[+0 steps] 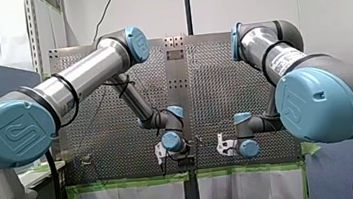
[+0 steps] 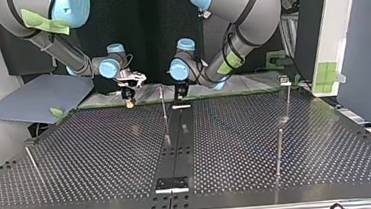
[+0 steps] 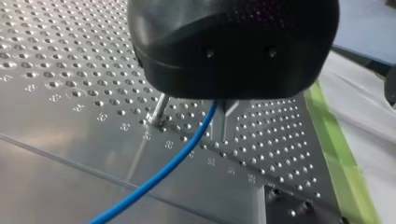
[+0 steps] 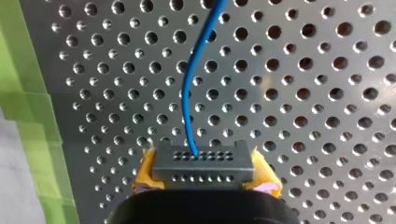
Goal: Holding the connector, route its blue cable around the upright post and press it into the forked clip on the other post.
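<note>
My right hand (image 4: 205, 176) clamps the connector (image 4: 204, 158) between yellow pads (image 4: 145, 170). The blue cable (image 4: 186, 93) leaves it over the table (image 4: 303, 93). My left hand (image 2: 181, 94): grip cannot be told.

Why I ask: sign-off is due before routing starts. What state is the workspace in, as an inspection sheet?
Surface: perforated table, bare metal, green tape along one edge.
Job's things: grey connector in my right gripper; slim upright post mid-table; clip-topped post at the top view's right.
Clutter: nothing seen.
Grippers: my right gripper, yellow pads, shut on the connector; my left gripper, black, above the blue cable, grip unclear.
Cables: blue cable leaves the connector; dark cable at the table's near edge, top view.
Surroundings: grey board beside the table, at the top view's left.
</note>
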Robot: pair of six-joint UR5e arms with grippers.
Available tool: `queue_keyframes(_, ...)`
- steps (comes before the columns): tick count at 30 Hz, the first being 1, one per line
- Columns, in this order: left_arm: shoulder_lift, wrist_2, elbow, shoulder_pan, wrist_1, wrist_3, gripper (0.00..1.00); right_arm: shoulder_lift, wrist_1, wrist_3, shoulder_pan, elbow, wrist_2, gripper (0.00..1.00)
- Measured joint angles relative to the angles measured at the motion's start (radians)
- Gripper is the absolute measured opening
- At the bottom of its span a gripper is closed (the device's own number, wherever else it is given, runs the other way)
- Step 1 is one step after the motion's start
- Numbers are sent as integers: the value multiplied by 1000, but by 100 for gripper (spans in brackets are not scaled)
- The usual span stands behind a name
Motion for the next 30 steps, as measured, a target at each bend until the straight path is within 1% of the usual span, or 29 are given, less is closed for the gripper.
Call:
queue_keyframes(1, 0, -3, 0, 0, -1, 3, 15, 0, 0, 0, 1, 0, 0, 0)
queue_keyframes(7, 1, -39, 0, -3, -22, 37, 15, 0, 3, 0, 5, 0, 0, 0)
queue_keyframes(8, 1, -49, 0, -3, -29, 43, 17, 0, 3, 0, 5, 1, 0, 0)
queue_keyframes(9, 1, -57, 0, -2, -32, 45, 17, 0, 4, 0, 6, 0, 0, 0)
queue_keyframes(10, 1, -63, 0, -2, -35, 48, 20, 0, 4, 0, 6, 0, 0, 0)
queue_keyframes(11, 1, -68, 0, -1, -37, 53, 25, 0, 5, 0, 6, 0, 0, 0)
queue_keyframes(12, 1, -69, 0, 0, -39, 57, 25, 0, 5, 0, 7, 0, 0, 0)
queue_keyframes(13, 1, -67, 0, 1, -41, 62, 37, 0, 6, 0, 7, 0, 0, 0)
queue_keyframes(14, 1, -62, 0, 2, -44, 71, 43, 0, 6, 0, 7, 0, 0, 0)
queue_keyframes(15, 1, -56, 0, 3, -46, 77, 43, 0, 7, 0, 8, 0, 0, 0)
queue_keyframes(16, 1, -51, 0, 3, -49, 83, 53, 0, 8, 0, 8, 0, 0, 0)
queue_keyframes(17, 1, -45, 0, 4, -53, 90, 84, 0, 8, 0, 8, 0, 0, 0)
queue_keyframes(18, 1, -44, 0, 4, -56, 94, 84, 0, 9, 0, 9, 0, 0, 0)
queue_keyframes(19, 1, -44, 0, 4, -59, 98, 99, 0, 9, 0, 9, 0, 0, 0)
queue_keyframes(24, 2, -59, 0, 0, -70, 117, 99, 0, 10, 0, 10, 0, 1, 0)
queue_keyframes(30, 11, -54, -17, -10, -104, 157, 99, 0, 11, 0, 11, 0, 3, 0)
